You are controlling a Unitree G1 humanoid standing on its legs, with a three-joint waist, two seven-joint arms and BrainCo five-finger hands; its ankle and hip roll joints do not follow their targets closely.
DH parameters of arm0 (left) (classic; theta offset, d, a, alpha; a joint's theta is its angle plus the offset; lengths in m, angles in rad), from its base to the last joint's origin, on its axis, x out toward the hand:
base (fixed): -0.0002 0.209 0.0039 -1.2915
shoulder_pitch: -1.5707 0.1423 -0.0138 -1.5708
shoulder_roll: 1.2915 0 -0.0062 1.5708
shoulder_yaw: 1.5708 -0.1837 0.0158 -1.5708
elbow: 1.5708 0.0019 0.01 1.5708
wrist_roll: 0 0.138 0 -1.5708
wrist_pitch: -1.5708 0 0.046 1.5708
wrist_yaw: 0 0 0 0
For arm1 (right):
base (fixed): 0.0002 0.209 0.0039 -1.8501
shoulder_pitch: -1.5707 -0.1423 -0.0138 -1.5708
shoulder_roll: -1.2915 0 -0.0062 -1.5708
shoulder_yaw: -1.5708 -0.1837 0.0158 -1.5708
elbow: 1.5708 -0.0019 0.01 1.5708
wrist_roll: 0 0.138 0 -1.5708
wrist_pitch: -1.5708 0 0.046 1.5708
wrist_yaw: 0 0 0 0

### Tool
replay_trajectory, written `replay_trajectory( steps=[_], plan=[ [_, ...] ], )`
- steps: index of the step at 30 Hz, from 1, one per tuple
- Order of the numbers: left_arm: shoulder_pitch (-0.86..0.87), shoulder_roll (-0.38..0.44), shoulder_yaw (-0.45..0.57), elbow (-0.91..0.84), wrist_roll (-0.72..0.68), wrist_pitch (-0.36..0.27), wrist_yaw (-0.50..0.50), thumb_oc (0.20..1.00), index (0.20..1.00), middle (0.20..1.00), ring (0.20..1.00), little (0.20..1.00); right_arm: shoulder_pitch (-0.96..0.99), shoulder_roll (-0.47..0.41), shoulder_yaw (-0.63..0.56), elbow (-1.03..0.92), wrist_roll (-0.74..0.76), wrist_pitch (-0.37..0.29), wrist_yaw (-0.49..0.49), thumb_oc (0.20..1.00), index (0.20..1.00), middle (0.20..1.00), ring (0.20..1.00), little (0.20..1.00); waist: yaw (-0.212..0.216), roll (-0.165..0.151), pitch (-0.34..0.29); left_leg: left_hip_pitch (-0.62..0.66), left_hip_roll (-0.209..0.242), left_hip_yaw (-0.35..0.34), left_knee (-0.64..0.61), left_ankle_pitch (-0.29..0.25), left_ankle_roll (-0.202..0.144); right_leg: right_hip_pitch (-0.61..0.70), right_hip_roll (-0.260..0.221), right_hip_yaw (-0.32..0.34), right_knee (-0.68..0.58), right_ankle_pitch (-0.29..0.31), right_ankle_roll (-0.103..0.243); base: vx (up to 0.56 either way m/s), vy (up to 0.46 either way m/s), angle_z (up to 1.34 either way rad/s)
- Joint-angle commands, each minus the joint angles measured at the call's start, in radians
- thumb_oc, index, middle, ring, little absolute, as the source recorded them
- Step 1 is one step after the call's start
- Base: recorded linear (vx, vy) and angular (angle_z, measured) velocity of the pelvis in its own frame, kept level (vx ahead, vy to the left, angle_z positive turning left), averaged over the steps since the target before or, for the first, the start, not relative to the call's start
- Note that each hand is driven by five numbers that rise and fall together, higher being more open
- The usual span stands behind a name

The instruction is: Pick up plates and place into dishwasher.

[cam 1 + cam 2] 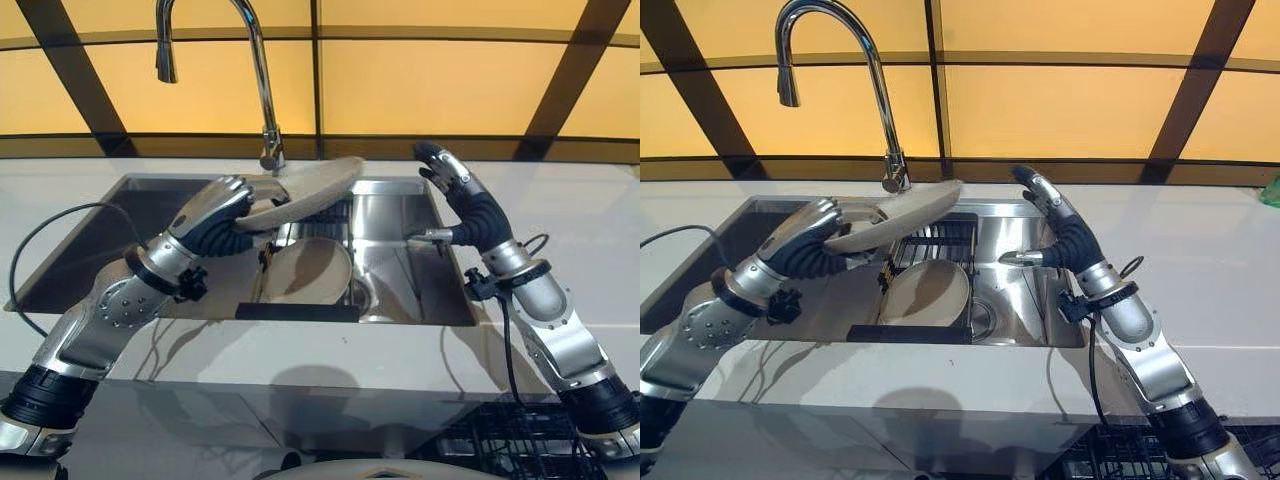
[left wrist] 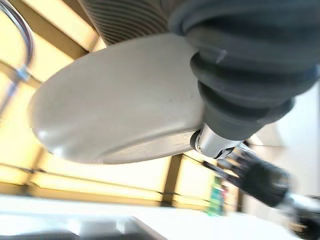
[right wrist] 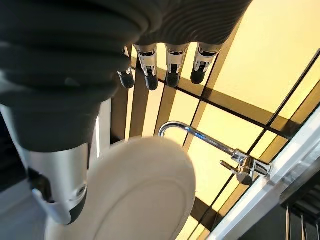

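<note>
Left eye view, left to right: left hand (image 1: 222, 208) up over the sink (image 1: 400, 205), fingers curled over the near rim of a plate (image 1: 300, 190), plate lifted clear and tilted, far edge up near the base of the tap (image 1: 262, 90). Left wrist view confirms grip: plate (image 2: 120, 105) pressed against the palm cover, thumb (image 2: 215, 142) under its rim. Below it, a second plate (image 1: 308, 270) on edge in the sink rack (image 1: 320, 225), untouched. Right of that, right hand (image 1: 455, 195) above the sink's right half, fingers straight and spread, thumb (image 1: 430, 236) pointing toward the plate, holding nothing, apart from the lifted plate. Right wrist view: fingers (image 3: 167, 62) extended, plate (image 3: 145, 195) just past the thumb, contact not evident.

Progress, judged: early. One plate picked, none loaded as far as visible. Dishwasher rack (image 1: 520, 440) at lower right, below the counter (image 1: 600, 230); no plate visible in the part shown. Left to do: likely carry the held plate right and down into the rack, possibly via handover to the right hand, then fetch the second plate. Main risk: one-edge grip on a tilted plate, may slip.
</note>
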Motion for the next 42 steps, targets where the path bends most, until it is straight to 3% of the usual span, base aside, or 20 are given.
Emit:
replay_trajectory(
  steps=[1, 12, 24, 32, 33, 34, 35, 42],
  plan=[
    [-0.126, 0.021, -0.011, -0.019, -0.102, -0.03, -0.033, 0.2, 0.2, 0.2, 0.2, 0.2, -0.095, -0.08, 0.015, -0.067, 0.015, -0.012, 0.018, 1.0, 1.0, 1.0, 1.0, 1.0, 0.031, 0.0, -0.038, 0.078, -0.018, 0.029, 0.006, -0.147, 0.042, -0.104, -0.001, 0.032, 0.006, 0.065, 0.024, 0.0, -0.018, -0.04],
    [-0.158, 0.02, -0.041, -0.108, -0.228, -0.001, -0.165, 0.2, 0.2, 0.2, 0.2, 0.2, -0.138, -0.099, 0.077, -0.137, 0.043, 0.008, 0.116, 1.0, 1.0, 1.0, 1.0, 1.0, 0.034, -0.002, -0.042, 0.078, -0.029, 0.025, 0.006, -0.145, 0.052, -0.098, -0.002, 0.04, 0.005, 0.067, 0.022, 0.0, -0.009, -0.06],
    [-0.178, 0.044, -0.074, -0.137, -0.317, 0.061, -0.236, 0.2, 0.2, 0.2, 0.2, 0.2, -0.202, -0.141, 0.198, -0.192, 0.028, 0.029, 0.227, 1.0, 1.0, 1.0, 1.0, 1.0, 0.049, -0.005, -0.045, 0.081, -0.039, 0.019, 0.008, -0.149, 0.059, -0.086, -0.014, 0.034, 0.006, 0.062, 0.029, 0.01, 0.002, 0.0],
    [-0.17, 0.061, -0.078, -0.134, -0.326, 0.055, -0.232, 0.2, 0.2, 0.2, 0.2, 0.2, -0.221, -0.168, 0.223, -0.205, 0.006, 0.02, 0.242, 1.0, 1.0, 1.0, 1.0, 1.0, 0.051, -0.004, -0.041, 0.082, -0.043, 0.021, 0.009, -0.148, 0.064, -0.087, -0.021, 0.036, 0.01, 0.064, 0.031, 0.01, 0.007, -0.02],
    [-0.166, 0.061, -0.077, -0.135, -0.324, 0.055, -0.233, 0.2, 0.2, 0.2, 0.2, 0.2, -0.214, -0.168, 0.22, -0.206, 0.0, 0.017, 0.245, 0.787, 0.787, 0.787, 0.787, 0.787, 0.05, -0.004, -0.041, 0.082, -0.045, 0.019, 0.01, -0.148, 0.065, -0.087, -0.022, 0.037, 0.012, 0.064, 0.032, 0.0, 0.0, 0.0],
    [-0.165, 0.062, -0.077, -0.136, -0.325, 0.056, -0.232, 0.2, 0.2, 0.2, 0.2, 0.2, -0.21, -0.168, 0.219, -0.206, -0.001, 0.016, 0.247, 0.288, 0.288, 0.288, 0.288, 0.288, 0.05, -0.004, -0.041, 0.082, -0.045, 0.019, 0.01, -0.148, 0.065, -0.087, -0.022, 0.038, 0.012, 0.064, 0.032, 0.0, 0.0, 0.0],
    [-0.163, 0.061, -0.076, -0.136, -0.326, 0.055, -0.232, 0.2, 0.2, 0.2, 0.2, 0.2, -0.208, -0.17, 0.219, -0.205, -0.001, 0.017, 0.251, 0.2, 0.2, 0.2, 0.2, 0.2, 0.05, -0.005, -0.04, 0.083, -0.045, 0.018, 0.01, -0.148, 0.066, -0.086, -0.023, 0.038, 0.013, 0.065, 0.033, 0.0, 0.0, 0.0],
    [-0.147, 0.063, -0.062, -0.137, -0.33, 0.051, -0.219, 0.2, 0.2, 0.2, 0.2, 0.2, -0.178, -0.175, 0.201, -0.201, 0.002, 0.014, 0.264, 0.2, 0.2, 0.2, 0.2, 0.2, 0.048, -0.004, -0.042, 0.084, -0.045, 0.02, 0.012, -0.148, 0.067, -0.084, -0.022, 0.041, 0.015, 0.063, 0.033, 0.0, 0.0, 0.0]
  ],
)
